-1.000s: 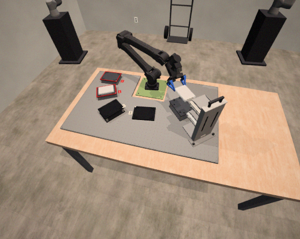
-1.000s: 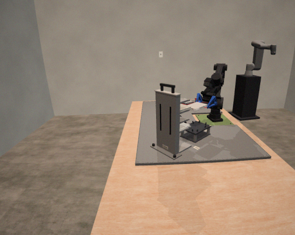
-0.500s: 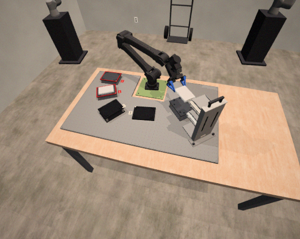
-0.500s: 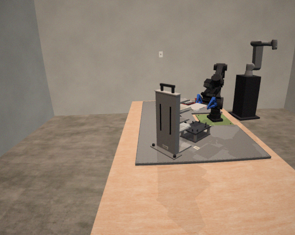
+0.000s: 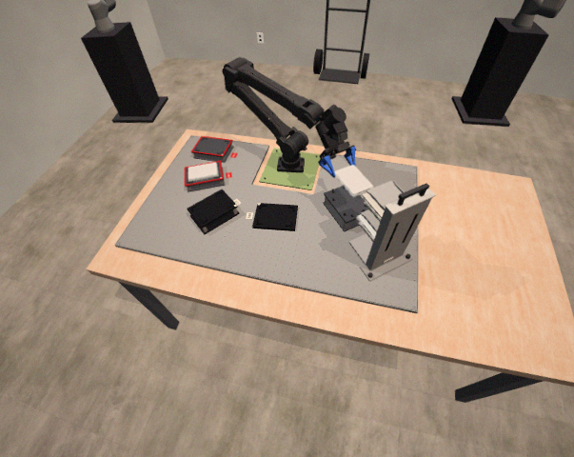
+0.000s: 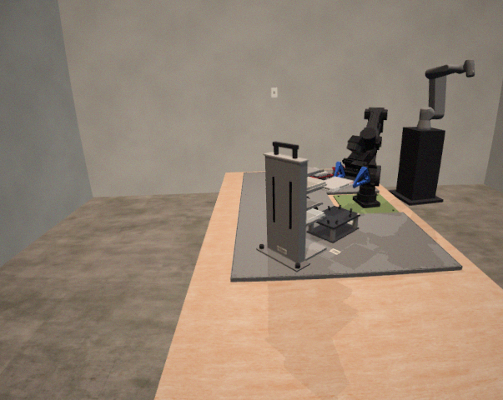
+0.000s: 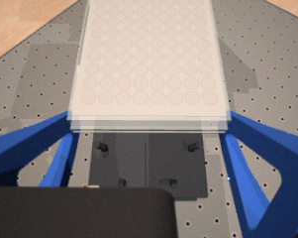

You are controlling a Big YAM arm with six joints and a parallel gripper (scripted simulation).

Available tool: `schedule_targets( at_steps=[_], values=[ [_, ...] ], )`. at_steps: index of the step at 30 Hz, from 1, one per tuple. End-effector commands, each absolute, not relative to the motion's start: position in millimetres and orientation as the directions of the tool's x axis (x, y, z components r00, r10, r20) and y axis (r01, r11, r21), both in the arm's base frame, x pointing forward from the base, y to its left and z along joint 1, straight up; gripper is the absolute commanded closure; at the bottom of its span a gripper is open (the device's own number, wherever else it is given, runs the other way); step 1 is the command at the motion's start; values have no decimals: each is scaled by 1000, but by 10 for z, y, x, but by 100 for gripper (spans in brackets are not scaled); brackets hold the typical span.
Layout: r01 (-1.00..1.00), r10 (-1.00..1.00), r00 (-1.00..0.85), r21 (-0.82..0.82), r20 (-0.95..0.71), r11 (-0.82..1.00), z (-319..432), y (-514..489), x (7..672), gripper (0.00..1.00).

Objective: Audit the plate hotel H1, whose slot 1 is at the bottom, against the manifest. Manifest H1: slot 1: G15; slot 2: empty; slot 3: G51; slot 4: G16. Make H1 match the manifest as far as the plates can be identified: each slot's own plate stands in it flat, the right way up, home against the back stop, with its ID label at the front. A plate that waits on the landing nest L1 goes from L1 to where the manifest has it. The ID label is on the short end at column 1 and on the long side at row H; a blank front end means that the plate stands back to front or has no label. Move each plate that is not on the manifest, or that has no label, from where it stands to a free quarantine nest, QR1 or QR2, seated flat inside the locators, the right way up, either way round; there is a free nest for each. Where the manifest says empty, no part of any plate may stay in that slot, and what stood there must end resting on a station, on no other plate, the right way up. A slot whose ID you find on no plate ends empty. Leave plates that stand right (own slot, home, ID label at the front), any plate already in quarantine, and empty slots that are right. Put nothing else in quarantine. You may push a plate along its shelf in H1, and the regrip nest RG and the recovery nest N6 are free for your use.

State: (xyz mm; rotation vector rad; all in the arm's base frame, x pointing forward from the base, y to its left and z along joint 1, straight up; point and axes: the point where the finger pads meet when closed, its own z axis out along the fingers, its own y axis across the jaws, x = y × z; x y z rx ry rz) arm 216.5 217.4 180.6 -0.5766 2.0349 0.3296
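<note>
My gripper (image 5: 339,159) is shut on the near short end of a white well plate (image 5: 354,179), with one blue finger on each long side, as the wrist view (image 7: 149,124) shows. The plate (image 7: 148,59) lies flat, wells up, in the air in front of the plate hotel H1 (image 5: 395,224). Its far end points at an upper shelf, also seen in the exterior view (image 6: 337,182). I see no label on the near end. Right below it stands the dark landing nest (image 5: 343,207), which is empty (image 7: 148,164). White plates show in lower slots (image 5: 370,224).
Two red-framed quarantine nests stand at the far left: one (image 5: 211,146) is empty and one (image 5: 204,172) holds a white plate. Two black nests (image 5: 212,209) (image 5: 275,216) lie mid-mat. The arm's base stands on a green pad (image 5: 289,167).
</note>
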Motion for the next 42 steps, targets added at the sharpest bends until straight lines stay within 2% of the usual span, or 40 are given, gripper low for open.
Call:
schedule_targets(
  at_steps=[1, 24, 25, 28, 42],
  values=[
    [-528, -234, -411, 21, -881, 849, 1894, 2243, 2167, 14],
    [-528, -234, -412, 21, -881, 849, 1797, 2243, 2167, 14],
    [-528, -211, -397, 35, -893, 848, 1976, 2298, 2201, 14],
    [-528, -234, -411, 22, -881, 849, 1780, 2243, 2166, 14],
    [-528, -230, -409, 23, -883, 849, 1731, 2242, 2165, 14]
  ],
)
